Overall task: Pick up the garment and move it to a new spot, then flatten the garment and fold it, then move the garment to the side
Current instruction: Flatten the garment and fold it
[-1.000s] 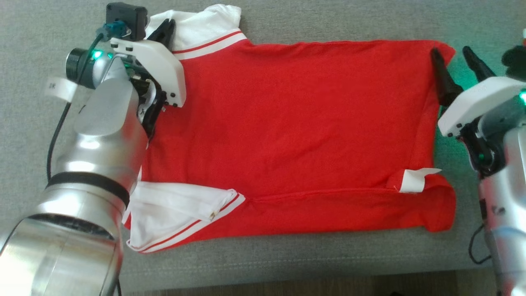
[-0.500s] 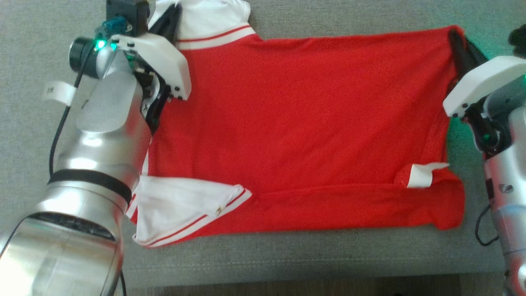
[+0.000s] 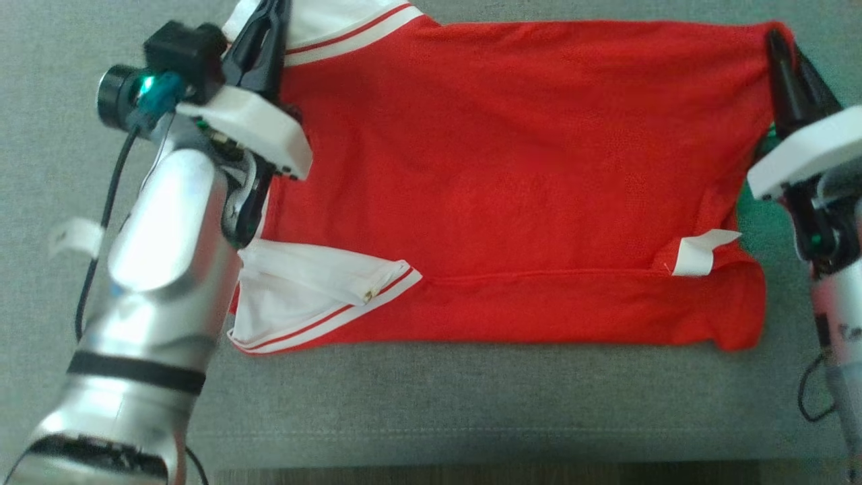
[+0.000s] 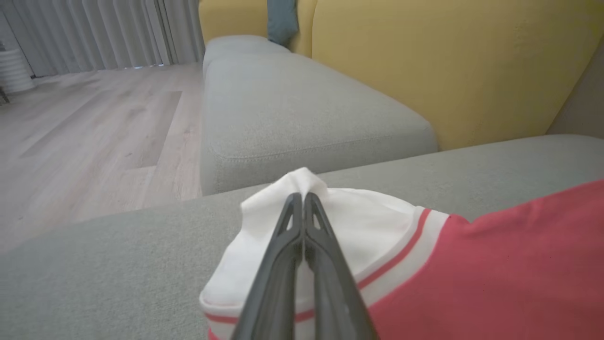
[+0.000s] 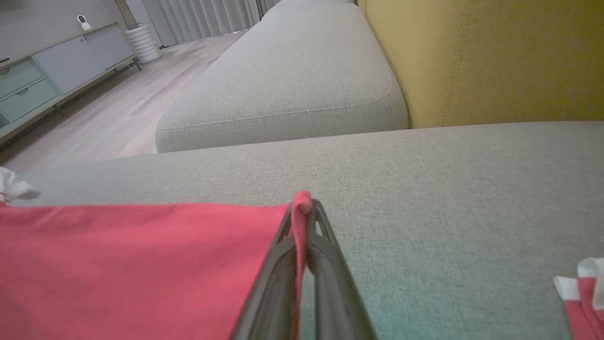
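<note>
Left gripper (image 4: 302, 198) pinches the white sleeve (image 4: 373, 219), right gripper (image 5: 304, 205) the red jersey's (image 3: 505, 168) far-right corner. Near edge folded over; further folds, side move seemingly pending.

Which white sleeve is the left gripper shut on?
The far sleeve, at the head view's top edge: the left gripper pinches its white fabric. The near sleeve lies free, folded over the garment.

left arm (image 3: 158, 269): stretched to far left; left gripper (image 4: 302, 200): fingers pressed together on white sleeve (image 4: 358, 222) of red shirt (image 3: 512, 168) | right arm (image 3: 835, 316): at right; right gripper (image 5: 304, 203): clamped on red shirt, far right corner
</note>
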Controlling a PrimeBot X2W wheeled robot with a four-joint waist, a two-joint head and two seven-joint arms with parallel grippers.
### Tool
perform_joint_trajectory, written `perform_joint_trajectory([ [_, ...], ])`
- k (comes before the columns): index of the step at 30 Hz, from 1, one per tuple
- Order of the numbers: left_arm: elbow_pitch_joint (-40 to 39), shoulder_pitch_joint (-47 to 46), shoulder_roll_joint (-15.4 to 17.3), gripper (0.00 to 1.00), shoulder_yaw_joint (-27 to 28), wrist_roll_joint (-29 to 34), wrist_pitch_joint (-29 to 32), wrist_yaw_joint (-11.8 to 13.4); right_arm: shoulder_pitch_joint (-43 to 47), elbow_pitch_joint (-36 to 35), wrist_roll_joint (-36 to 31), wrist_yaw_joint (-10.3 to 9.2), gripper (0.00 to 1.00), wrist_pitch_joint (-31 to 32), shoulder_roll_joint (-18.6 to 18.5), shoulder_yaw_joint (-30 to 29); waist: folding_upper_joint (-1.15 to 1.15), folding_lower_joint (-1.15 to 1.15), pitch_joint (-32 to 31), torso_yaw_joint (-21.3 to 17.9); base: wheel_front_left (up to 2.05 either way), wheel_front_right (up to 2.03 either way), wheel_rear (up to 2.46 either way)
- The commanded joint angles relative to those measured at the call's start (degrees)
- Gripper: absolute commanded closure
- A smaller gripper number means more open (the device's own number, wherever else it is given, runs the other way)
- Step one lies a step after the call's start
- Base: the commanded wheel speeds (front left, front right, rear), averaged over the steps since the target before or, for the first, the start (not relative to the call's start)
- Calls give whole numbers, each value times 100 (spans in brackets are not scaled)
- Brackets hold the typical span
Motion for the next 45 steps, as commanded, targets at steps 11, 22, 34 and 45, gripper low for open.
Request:
perform_joint_trajectory([
  [11,-2460,1667,308,100,618,546,-45,155,1324,-1170,169,-4,100,57,-2,-40,0,0,-106,32,0,0,0],
  [22,-3456,2697,265,100,748,918,-45,15,1997,-1713,116,-4,100,34,185,-286,0,0,-107,39,0,0,0],
  [34,-3390,3736,1,100,1014,833,-46,-203,3048,-2439,18,-4,74,-401,233,-126,0,0,-248,-28,0,0,0],
  [45,-2369,4024,-178,30,1384,402,-46,-358,3662,-2223,-653,-4,0,-438,251,-133,0,0,-419,-26,0,0,0],
])
